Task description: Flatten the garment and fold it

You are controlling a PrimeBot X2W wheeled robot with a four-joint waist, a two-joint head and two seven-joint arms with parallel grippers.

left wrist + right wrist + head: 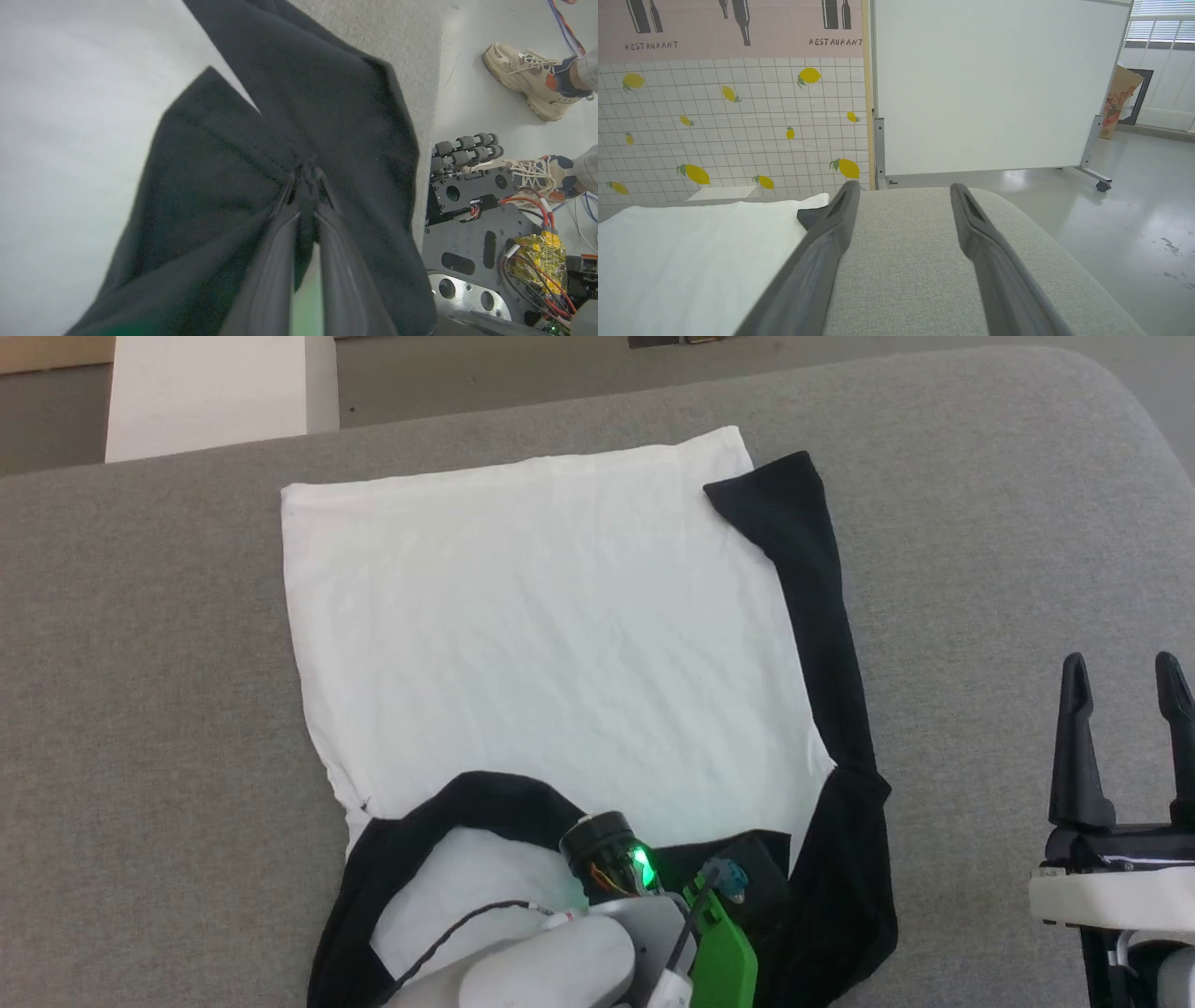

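Observation:
The garment [551, 625] lies spread on the grey table [140, 709], its white body flat. One black sleeve [822, 644] runs down its right side; the other black sleeve [439, 812] curves across the near edge. My left gripper [306, 179] is shut on black sleeve fabric [219, 186] at the garment's near edge; in the head view its wrist [616, 868] hides the fingers. Off to the right of the garment, my right gripper [1125, 686] hovers over bare table, open, with nothing between its fingers [831, 233].
A white box [210, 392] stands beyond the table's far left edge. In the left wrist view the robot's base [486, 233] and a person's shoes [532, 79] are on the floor beside the table. A whiteboard [994, 84] stands past the far end.

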